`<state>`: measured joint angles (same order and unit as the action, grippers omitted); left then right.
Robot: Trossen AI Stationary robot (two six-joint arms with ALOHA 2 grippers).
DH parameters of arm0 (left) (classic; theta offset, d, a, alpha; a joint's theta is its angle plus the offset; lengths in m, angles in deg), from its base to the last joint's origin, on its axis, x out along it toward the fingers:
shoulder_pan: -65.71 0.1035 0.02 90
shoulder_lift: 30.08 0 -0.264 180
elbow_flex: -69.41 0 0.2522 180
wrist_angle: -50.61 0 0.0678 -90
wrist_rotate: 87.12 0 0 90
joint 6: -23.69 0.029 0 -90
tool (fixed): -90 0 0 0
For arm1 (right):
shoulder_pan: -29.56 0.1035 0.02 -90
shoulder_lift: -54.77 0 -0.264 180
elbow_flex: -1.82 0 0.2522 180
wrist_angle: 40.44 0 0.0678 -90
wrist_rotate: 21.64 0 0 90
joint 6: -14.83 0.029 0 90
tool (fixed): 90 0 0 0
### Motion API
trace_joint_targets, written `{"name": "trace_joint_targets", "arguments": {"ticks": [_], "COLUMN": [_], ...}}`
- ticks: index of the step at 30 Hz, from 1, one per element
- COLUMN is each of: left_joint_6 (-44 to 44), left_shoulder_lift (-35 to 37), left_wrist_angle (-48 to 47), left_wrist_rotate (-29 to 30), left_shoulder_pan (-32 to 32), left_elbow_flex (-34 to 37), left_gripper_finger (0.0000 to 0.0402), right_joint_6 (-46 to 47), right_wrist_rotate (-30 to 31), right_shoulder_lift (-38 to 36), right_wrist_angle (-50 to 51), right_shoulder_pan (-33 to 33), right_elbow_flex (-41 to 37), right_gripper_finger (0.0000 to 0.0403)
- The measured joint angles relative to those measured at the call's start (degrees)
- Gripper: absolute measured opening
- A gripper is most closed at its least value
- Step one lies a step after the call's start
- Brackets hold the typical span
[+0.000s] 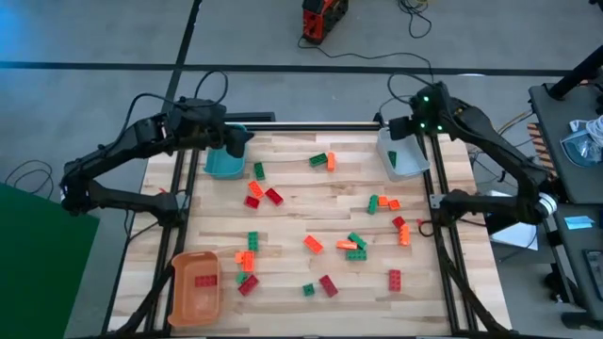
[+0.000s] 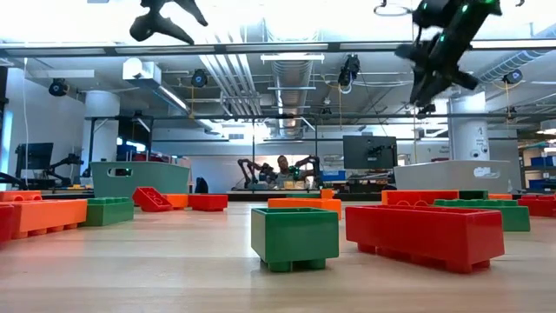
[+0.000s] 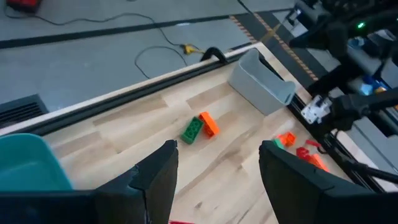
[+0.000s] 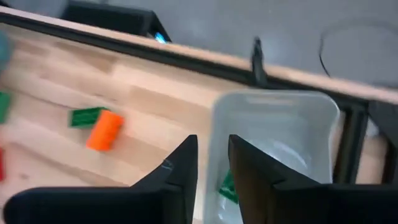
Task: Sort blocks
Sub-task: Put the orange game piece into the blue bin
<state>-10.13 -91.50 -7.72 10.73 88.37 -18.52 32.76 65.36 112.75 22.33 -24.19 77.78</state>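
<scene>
robotics lab; ceiling ducts [image 2: 287,74]; monitors [image 2: 365,150]; other robot arms [image 2: 252,168]

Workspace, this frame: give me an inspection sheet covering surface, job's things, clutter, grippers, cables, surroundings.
Surface: wooden table, slatted top.
Job's things: red, orange and green blocks scattered across it; one red block in the orange bin; a green block in the grey bin; teal bin contents not visible.
Clutter: nothing seen.
Grippers: left gripper open above the teal bin; right gripper open, narrow gap, above the grey bin.
Cables: loose cable on the floor.
Surroundings: person far behind.
</scene>
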Motion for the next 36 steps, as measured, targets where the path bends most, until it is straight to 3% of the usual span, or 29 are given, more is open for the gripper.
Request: {"name": "trace_joint_targets", "arguments": {"ticks": [8,21,36], "left_joint_6": [1.1,9.4,10.8], "left_shoulder_lift": [-6.4,-13.3,-14.7], "left_wrist_angle": [2.5,2.6,2.5], "left_wrist_rotate": [-3.4,-16.9,-17.5], "left_shoulder_pan": [-1.3,-5.2,-7.4], "left_elbow_flex": [0.0,0.0,0.0], "left_gripper_finger": [0.0201,0.0201,0.0201], "right_joint_6": [-0.5,-3.5,-2.4], "right_wrist_rotate": [-0.3,-0.4,-1.3], "right_shoulder_lift": [-5.9,-9.3,-10.1], "right_wrist_angle": [0.0,0.0,0.7], "right_shoulder_pan": [5.8,15.5,16.9], "right_elbow_flex": [-0.3,-0.3,-0.4], "right_gripper_finger": [0.0057,0.0075,0.0058]}}
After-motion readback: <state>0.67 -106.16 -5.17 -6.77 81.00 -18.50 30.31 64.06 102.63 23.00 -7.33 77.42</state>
